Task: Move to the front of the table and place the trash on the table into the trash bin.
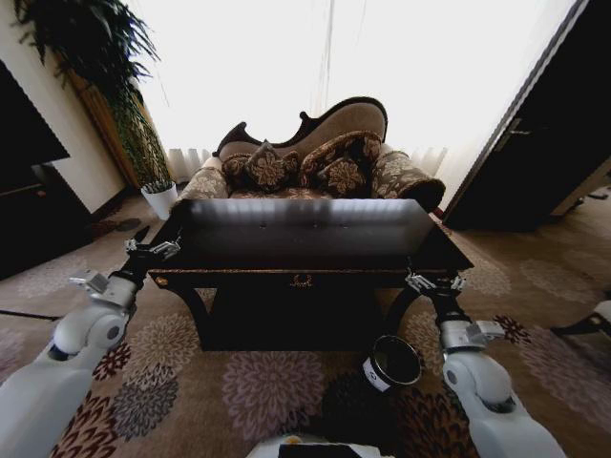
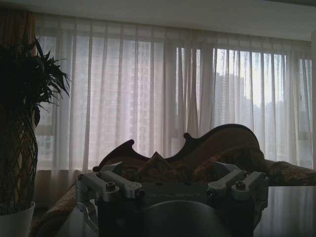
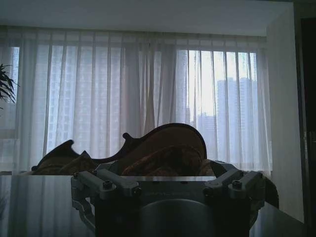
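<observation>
- At the front edge of the tabletop (image 1: 305,234), the left claw (image 1: 153,250) hangs just off the left corner and the right claw (image 1: 434,282) just off the right corner, both well above the top, neither touching anything.
- Both claws' fingers are spread fully open, though the head view has them small, and each wrist view looks over the claw's metal body from behind.
- Outward from the claws, the glossy black top mirrors the bright window. No tissue wad, scrap or dark lump can be made out on it from here; glare and the low angle may be hiding them, so where the trash lies is uncertain.
- By judgement, paper wads would be very light, soft and crushable, safe to pinch across the middle; a tiny scrap would slide on the polished surface and want a flat, low pinch.
- The trash bin (image 1: 391,363) stands on the patterned carpet (image 1: 258,382) in front of the table, near the right arm and far lower than the top, tilted so its shiny rim and dark inside face the camera.
- The bin carries a white label, its writing unreadable. A small gold emblem (image 1: 302,281) sits mid-apron. Faint embossed lettering on the left claw's body is too dim to read with confidence.
- Beyond the table stands a patterned sofa (image 1: 315,157), with a plant in a white pot (image 1: 160,198) to the left.
</observation>
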Controlling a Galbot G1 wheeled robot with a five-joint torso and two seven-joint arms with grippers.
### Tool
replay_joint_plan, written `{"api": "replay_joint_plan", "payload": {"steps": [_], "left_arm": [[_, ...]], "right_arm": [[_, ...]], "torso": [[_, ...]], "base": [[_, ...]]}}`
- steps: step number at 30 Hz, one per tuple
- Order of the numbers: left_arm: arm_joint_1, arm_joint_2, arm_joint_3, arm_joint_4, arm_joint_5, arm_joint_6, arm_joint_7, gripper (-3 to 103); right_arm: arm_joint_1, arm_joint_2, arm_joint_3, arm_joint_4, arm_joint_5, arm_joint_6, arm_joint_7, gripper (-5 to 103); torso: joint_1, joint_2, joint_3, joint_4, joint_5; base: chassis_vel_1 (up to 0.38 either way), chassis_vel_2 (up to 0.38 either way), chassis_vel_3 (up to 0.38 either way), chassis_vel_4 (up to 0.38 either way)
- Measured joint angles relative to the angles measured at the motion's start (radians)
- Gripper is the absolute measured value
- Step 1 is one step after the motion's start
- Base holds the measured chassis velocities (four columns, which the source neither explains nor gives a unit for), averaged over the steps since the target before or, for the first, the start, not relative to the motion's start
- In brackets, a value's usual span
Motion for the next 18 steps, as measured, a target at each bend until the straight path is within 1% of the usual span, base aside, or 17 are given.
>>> {"api": "replay_joint_plan", "payload": {"steps": [3,4,7,13,18], "left_arm": [[0.0,0.0,0.0,0.0,0.0,0.0,0.0,100],[0.0,0.0,0.0,0.0,0.0,0.0,0.0,100],[0.0,0.0,0.0,0.0,0.0,0.0,0.0,100],[0.0,0.0,0.0,0.0,0.0,0.0,0.0,100],[0.0,0.0,0.0,0.0,0.0,0.0,0.0,100]], "right_arm": [[0.036,-0.057,-0.015,-0.012,0.053,-0.022,0.012,100],[0.036,-0.057,-0.015,-0.012,0.053,-0.022,0.012,100],[0.071,-0.095,-0.025,-0.013,0.134,-0.055,0.035,100],[0.093,-0.114,-0.024,-0.009,0.193,-0.064,0.051,100],[0.093,-0.117,-0.018,-0.007,0.195,-0.083,0.054,100]], "torso": [[0.0,0.0,0.0,0.0,0.0],[0.0,0.0,0.0,0.0,0.0],[0.0,0.0,0.0,0.0001,-0.0001],[0.0,0.0,0.0,0.0,-0.0002],[0.0,0.0,0.0,-0.0001,-0.0002]], "base": [[0.0,0.0,0.0,0.0],[0.0,0.0,0.0,0.0],[0.0,0.0,0.0,0.0],[0.0,0.0,0.0,0.0],[0.0,0.0,0.0,0.0]]}}
